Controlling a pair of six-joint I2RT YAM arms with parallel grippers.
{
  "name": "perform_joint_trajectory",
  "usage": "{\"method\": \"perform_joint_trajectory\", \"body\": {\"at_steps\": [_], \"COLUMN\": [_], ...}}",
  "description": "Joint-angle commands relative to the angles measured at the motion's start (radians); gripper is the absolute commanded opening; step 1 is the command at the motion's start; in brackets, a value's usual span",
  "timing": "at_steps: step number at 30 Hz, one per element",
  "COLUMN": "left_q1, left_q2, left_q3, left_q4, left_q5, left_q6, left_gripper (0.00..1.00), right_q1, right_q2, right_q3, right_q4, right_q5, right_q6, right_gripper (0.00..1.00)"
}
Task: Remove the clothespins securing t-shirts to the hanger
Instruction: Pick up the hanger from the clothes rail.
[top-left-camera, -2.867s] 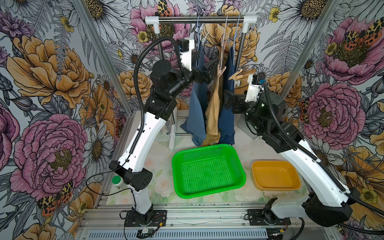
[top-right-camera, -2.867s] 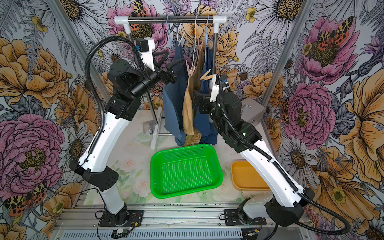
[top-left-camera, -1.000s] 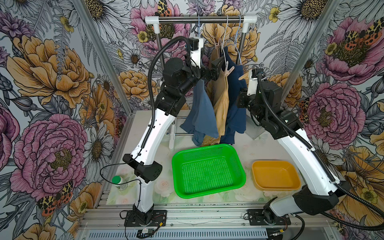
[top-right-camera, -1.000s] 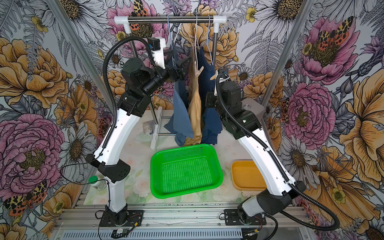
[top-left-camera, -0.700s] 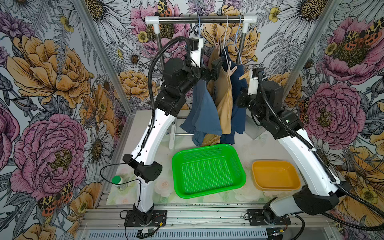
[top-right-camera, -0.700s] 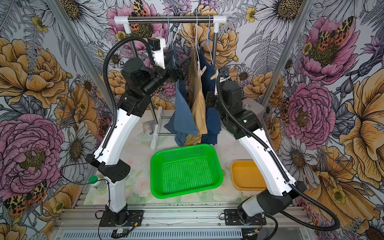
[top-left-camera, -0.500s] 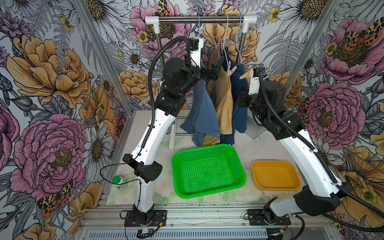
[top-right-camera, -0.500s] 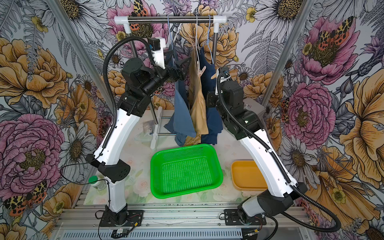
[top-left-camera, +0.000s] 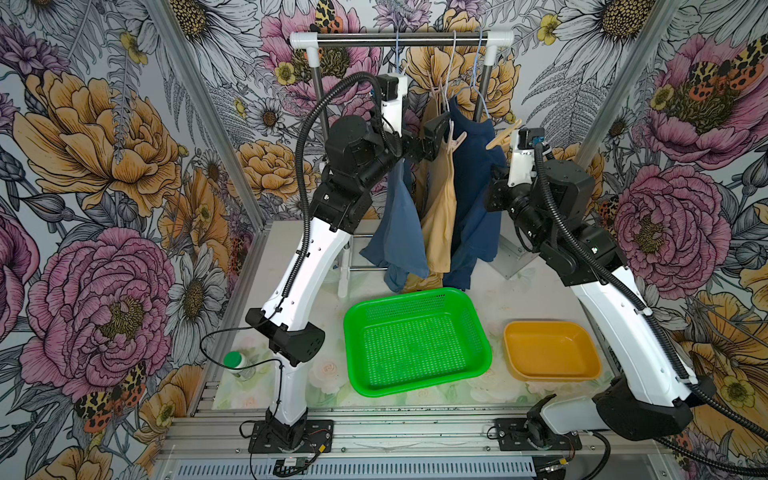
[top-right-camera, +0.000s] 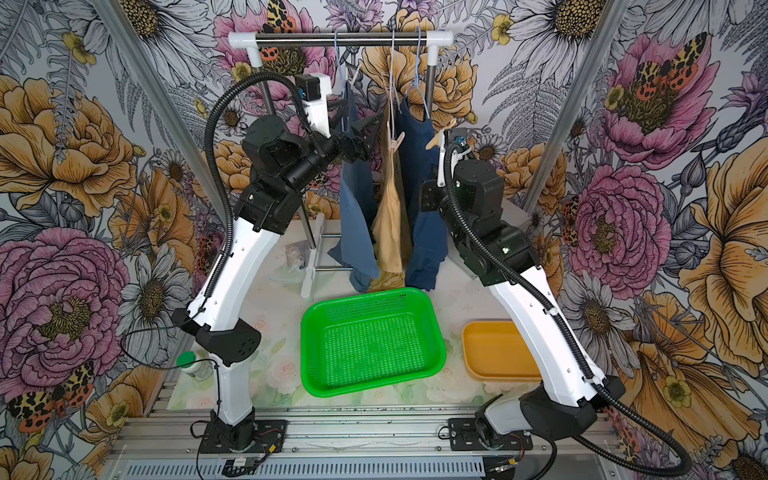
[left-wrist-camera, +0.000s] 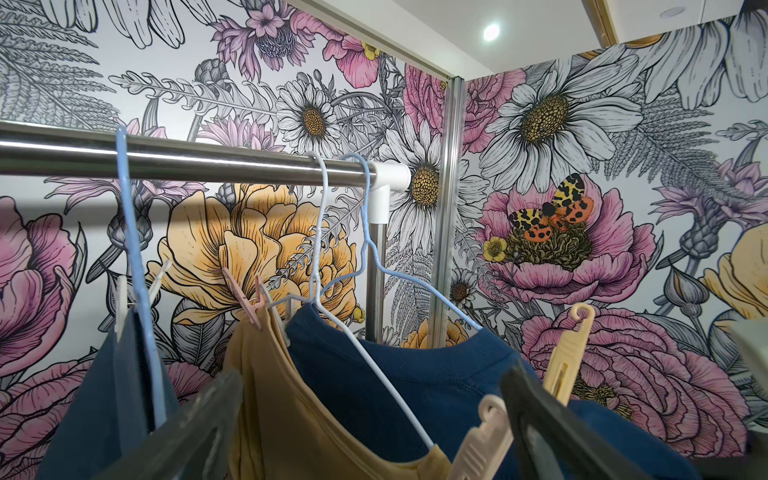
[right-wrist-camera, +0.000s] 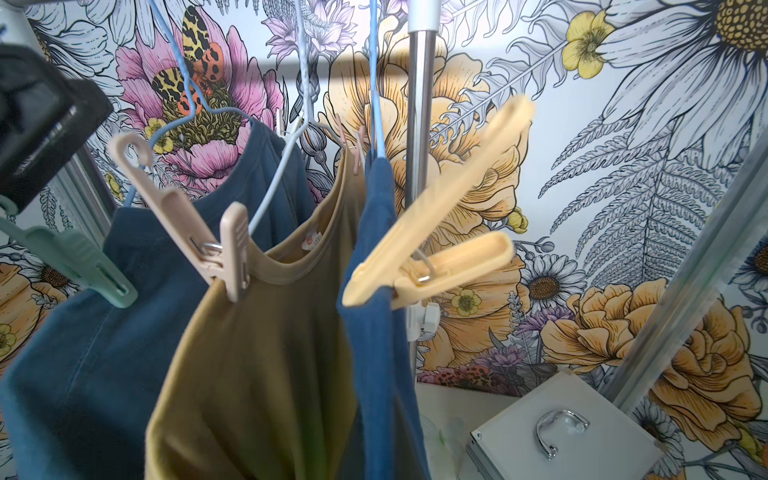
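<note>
In both top views the slate blue shirt (top-left-camera: 399, 224), tan shirt (top-left-camera: 440, 208) and navy shirt (top-left-camera: 473, 174) hang side by side from the rail (top-left-camera: 401, 40). Their hems are just behind the green basket (top-left-camera: 419, 384), and the orange tub (top-left-camera: 552, 377) stands beside it. The left gripper (top-right-camera: 359, 114) is raised to the shirts' shoulders with its jaws spread wide. Its wrist view shows what the top views blur: the two dark fingers (left-wrist-camera: 199, 415) straddle the tan shirt's shoulder, gripping nothing, and a beige pin (left-wrist-camera: 482, 436) clipped there sits just inside one finger. That view also catches the wire hangers (left-wrist-camera: 137, 266) hooked over the rail, a pale pink pin (left-wrist-camera: 245, 299) on the tan shirt's far shoulder and a cream pin (left-wrist-camera: 565, 357) on the navy shirt. The right gripper (top-left-camera: 496, 195) sits lower, against the navy shirt, clenched (its own wrist view does not show the jaws, so whether anything is pinched in them I cannot tell). The right wrist view adds a mint green pin (right-wrist-camera: 79, 262) on the slate blue shirt, which I cannot find in the other views, and the handle on the metal box (right-wrist-camera: 561, 428).
</note>
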Motion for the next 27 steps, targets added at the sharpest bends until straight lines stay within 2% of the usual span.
{"method": "perform_joint_trajectory", "body": {"at_steps": [1, 27], "left_q1": [-0.006, -0.002], "left_q2": [-0.007, 0.002], "left_q3": [0.020, 0.046], "left_q4": [-0.016, -0.015], "left_q5": [-0.006, 0.012], "left_q6": [0.005, -0.020], "left_gripper": [0.98, 0.98], "right_q1": [0.004, 0.019], "right_q2": [-0.034, -0.095], "right_q3": [0.005, -0.031], "right_q4": [0.115, 0.225], "right_q5": [-0.018, -0.026], "right_q6": [-0.039, -0.110], "right_gripper": [0.00, 0.00]}}
